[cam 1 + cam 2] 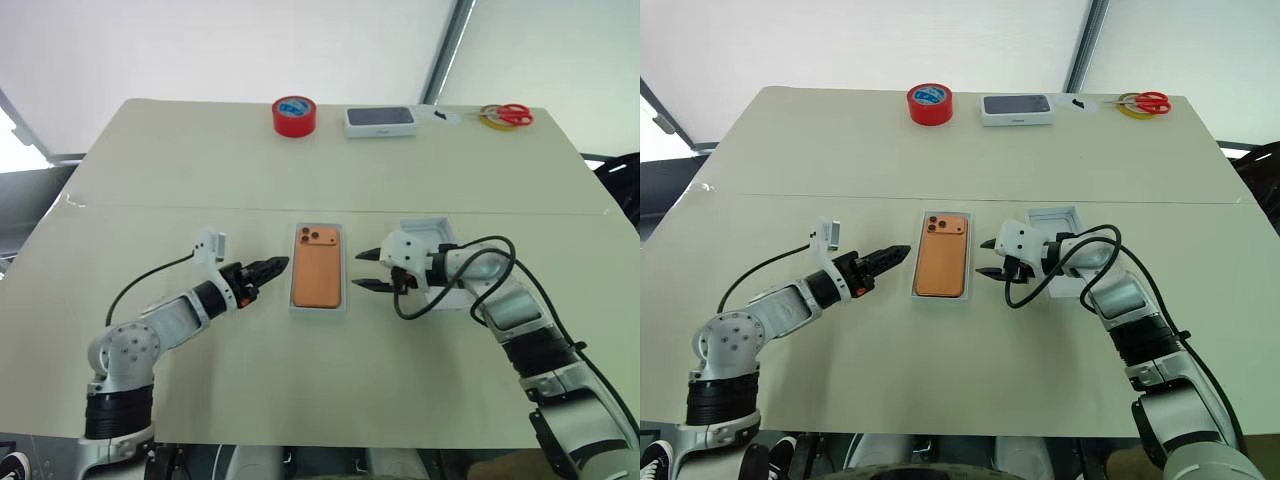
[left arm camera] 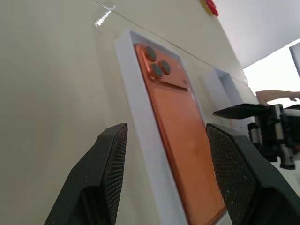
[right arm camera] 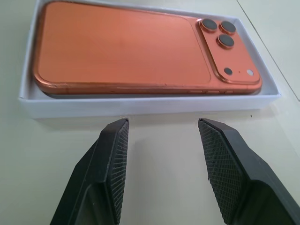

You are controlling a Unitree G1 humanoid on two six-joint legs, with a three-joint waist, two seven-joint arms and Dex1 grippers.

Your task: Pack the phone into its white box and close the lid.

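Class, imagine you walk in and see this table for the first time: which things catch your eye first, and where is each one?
The orange phone stands out first, lying camera side up in the white box at the middle of the table. The left gripper and right gripper, both open, flank it without touching. At the far edge sit a red tape roll and red-handled scissors.

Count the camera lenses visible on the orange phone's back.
3 lenses, grouped at one corner of the phone, which lies back-up in the white box: two in line along the phone's long edge, the third just inward of them. None looks hidden.
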